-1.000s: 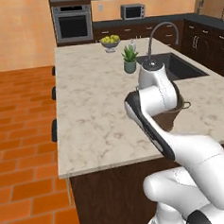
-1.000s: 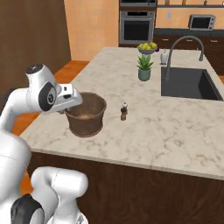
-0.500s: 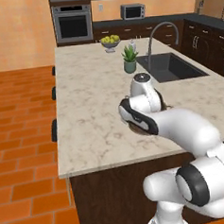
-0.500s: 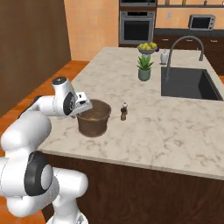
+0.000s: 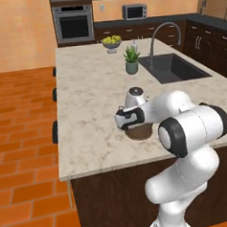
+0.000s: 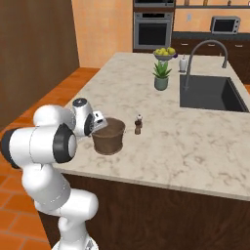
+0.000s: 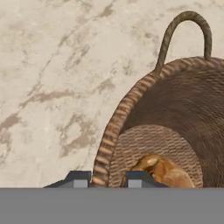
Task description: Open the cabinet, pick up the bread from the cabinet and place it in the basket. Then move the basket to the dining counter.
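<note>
Gripping the basket [image 7: 175, 127] rim, the end effector [image 7: 103, 178] is above the counter [image 6: 195, 141]. The hand view shows bread [image 7: 164, 170] inside.

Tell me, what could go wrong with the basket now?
The claw pinches only the basket's thin rim, so it might slip or tip, and the bread inside could spill. The small bottle stands close beside it and might be knocked over. The basket also sits near the dining counter's front edge.

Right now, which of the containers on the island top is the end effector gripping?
The brown woven basket at the near edge, pinched at its rim; the fruit bowl and plant pot stand far off.
</note>
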